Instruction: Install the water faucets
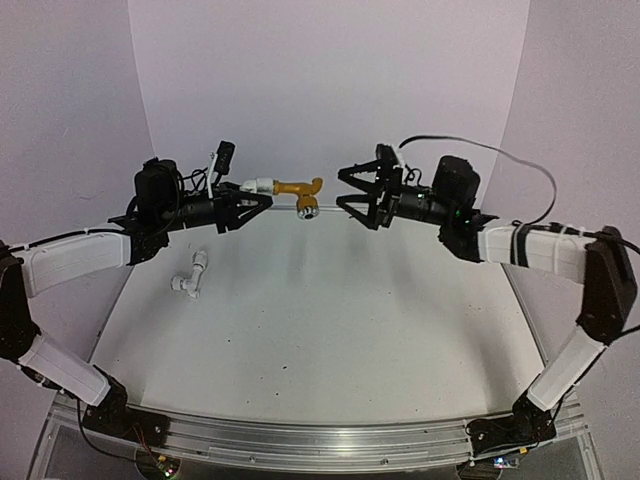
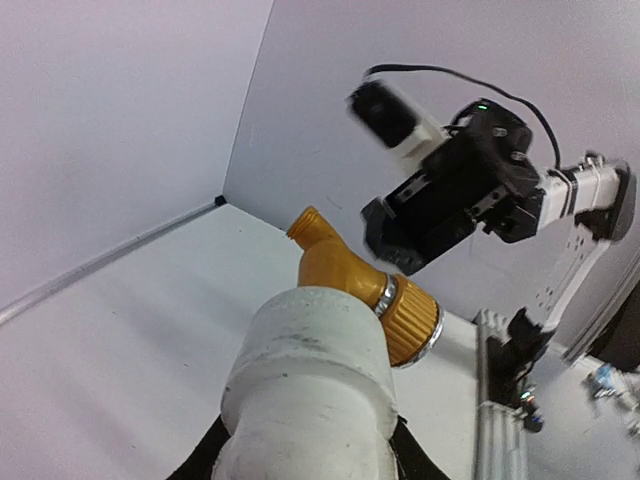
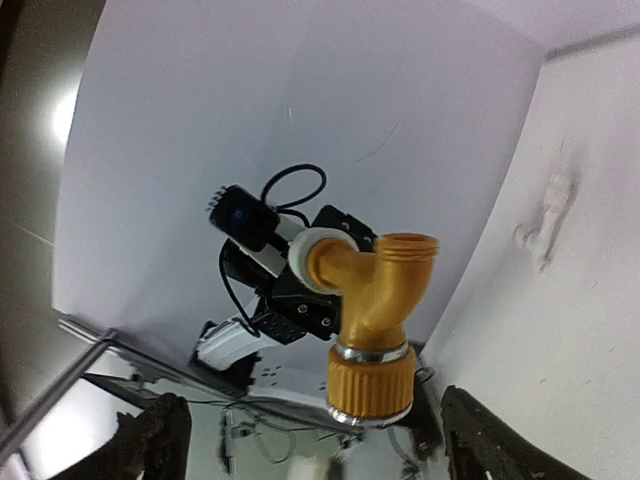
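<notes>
The yellow-gold water faucet (image 1: 298, 188) hangs in the air at the back, its stem seated in a stubby white pipe fitting (image 1: 258, 185). My left gripper (image 1: 255, 190) is shut on that fitting (image 2: 310, 370), and the faucet (image 2: 345, 270) juts out beyond it with its ribbed, silver-rimmed end toward me. A short gap to the faucet's right, my right gripper (image 1: 343, 190) is open and touches nothing. In the right wrist view the faucet (image 3: 375, 300) hangs between and beyond the spread fingers (image 3: 480, 440). The white faucet (image 1: 190, 277) lies on the table at the left.
The white table (image 1: 330, 320) is closed in by pale walls at the back and sides. An aluminium rail (image 1: 320, 440) carrying both arm bases runs along the near edge. A black cable (image 1: 520, 165) loops above the right arm.
</notes>
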Robot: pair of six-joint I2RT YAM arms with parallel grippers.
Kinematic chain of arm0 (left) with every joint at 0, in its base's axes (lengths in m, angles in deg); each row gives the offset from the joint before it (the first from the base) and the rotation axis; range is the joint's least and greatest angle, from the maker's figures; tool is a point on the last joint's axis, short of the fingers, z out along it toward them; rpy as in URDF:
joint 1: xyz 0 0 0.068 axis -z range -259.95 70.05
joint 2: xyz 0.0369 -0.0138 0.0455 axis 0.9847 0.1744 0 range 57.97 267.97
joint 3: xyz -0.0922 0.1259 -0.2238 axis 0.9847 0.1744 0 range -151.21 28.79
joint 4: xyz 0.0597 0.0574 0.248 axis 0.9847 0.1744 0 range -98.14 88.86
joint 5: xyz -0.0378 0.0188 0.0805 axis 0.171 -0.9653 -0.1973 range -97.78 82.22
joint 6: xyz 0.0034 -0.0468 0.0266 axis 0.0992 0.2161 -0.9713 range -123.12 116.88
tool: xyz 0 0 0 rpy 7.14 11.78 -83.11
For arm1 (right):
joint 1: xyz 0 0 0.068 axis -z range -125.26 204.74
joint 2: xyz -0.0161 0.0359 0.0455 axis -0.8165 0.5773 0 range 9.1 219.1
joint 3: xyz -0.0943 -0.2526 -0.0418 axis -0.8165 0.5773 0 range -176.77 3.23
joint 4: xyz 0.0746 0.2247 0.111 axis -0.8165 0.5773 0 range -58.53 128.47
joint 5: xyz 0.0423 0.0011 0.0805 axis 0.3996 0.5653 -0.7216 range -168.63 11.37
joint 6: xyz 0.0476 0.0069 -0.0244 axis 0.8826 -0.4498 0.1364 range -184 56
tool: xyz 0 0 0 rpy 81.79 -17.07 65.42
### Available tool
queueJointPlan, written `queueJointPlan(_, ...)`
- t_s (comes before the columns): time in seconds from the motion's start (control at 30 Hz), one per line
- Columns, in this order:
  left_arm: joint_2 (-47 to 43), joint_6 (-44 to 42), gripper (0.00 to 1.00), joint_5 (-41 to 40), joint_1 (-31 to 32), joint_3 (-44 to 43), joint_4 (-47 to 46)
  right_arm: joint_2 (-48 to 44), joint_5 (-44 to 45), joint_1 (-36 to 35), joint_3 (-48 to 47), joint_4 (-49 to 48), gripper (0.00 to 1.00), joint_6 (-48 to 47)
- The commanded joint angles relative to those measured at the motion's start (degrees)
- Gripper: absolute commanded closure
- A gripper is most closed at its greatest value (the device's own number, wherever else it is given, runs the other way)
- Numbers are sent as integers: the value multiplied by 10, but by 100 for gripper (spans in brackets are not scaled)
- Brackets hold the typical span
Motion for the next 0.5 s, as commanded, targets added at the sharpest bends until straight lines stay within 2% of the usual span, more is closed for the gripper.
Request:
queueJointPlan(0.0,-18,281,100,94,-12,-6,-26,-179,203,-50,-9,326,5,-626)
queueJointPlan(0.07,-13,387,100,121,-12,5,-26,-197,264,-76,10,344,2,-829)
queueJointPlan(0.1,-10,417,100,129,-12,6,-26,-199,266,-77,14,344,2,-851)
queueJointPlan(0.17,3,493,100,166,-12,4,-26,-188,289,-91,16,339,2,-968)
queueJointPlan(0.3,17,561,100,198,-11,-1,-25,-146,316,-131,-6,322,2,-1105)
queueJointPlan(0.47,19,584,100,211,-9,-6,-25,-106,357,-178,-7,267,2,-1212)
